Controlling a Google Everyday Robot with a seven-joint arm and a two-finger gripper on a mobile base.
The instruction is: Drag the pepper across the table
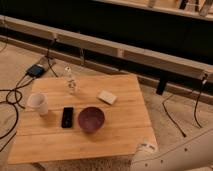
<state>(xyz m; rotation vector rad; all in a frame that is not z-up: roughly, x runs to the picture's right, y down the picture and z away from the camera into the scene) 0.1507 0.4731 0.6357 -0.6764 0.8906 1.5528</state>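
Observation:
The table has a light wooden plank top and fills the middle of the camera view. No pepper shows on it; the pepper is hidden or out of view. Only a white arm link reaches in from the bottom right, its rounded end just off the table's front right corner. The gripper itself is out of view.
On the table are a dark purple bowl, a black phone-like slab, a white cup, a clear bottle and a small white box. Cables and a dark box lie on the floor at left. A long low rail runs behind.

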